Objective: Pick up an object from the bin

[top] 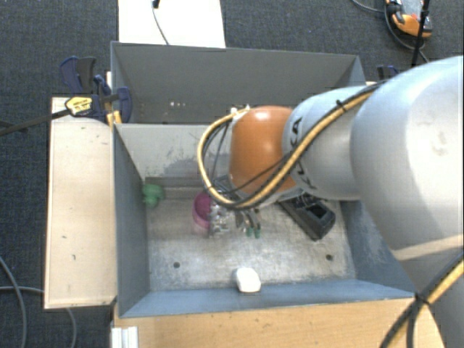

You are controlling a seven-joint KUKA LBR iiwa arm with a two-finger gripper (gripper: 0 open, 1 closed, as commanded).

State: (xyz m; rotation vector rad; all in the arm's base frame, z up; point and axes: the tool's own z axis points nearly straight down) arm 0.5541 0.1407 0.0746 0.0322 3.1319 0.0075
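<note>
My gripper [233, 225] hangs low over the middle of the bin floor, mostly hidden under the orange cover. A small magenta thing [201, 209] lies just to its left, touching or nearly touching it. A black blocky thing [313, 217] lies to its right, partly under the arm. A white rounded thing [247, 280] rests near the front wall, below the gripper.
A small green thing [151, 194] sits against the left wall at the back of the floor. The big arm covers the bin's right side. Bare grey floor lies at front left and front right.
</note>
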